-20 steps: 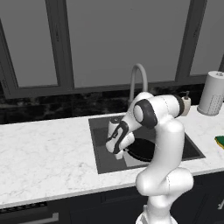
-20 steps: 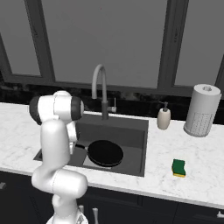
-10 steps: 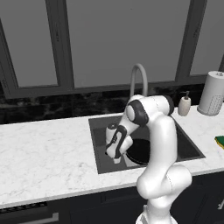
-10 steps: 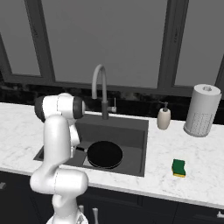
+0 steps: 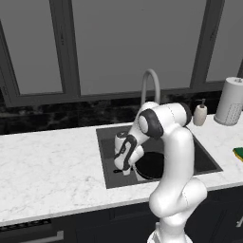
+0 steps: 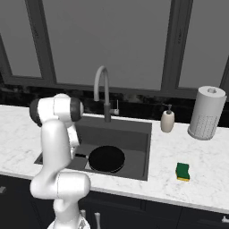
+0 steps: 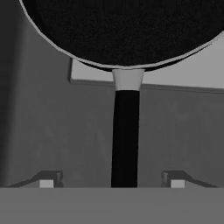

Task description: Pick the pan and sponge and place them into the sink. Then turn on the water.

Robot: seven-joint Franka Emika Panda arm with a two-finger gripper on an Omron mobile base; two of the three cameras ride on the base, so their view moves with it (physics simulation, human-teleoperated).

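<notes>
— What do you count on your end?
— I count one pan point(image 6: 106, 159) in one sink point(image 6: 134, 134), one sponge point(image 6: 182, 171), one faucet point(image 6: 103, 91).
— Upper right of the frame?
— One soap bottle point(image 6: 167, 120), one paper towel roll point(image 6: 205, 113).

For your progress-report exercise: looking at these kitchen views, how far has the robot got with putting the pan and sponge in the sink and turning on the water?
Done: the round black frying pan lies in the dark grey recessed sink. In hand: the gripper stands open, its fingertips apart from the pan's handle between them. Left: the small yellow-and-green sponge lies on the white marble counter, and the grey arched faucet shows no stream.
</notes>
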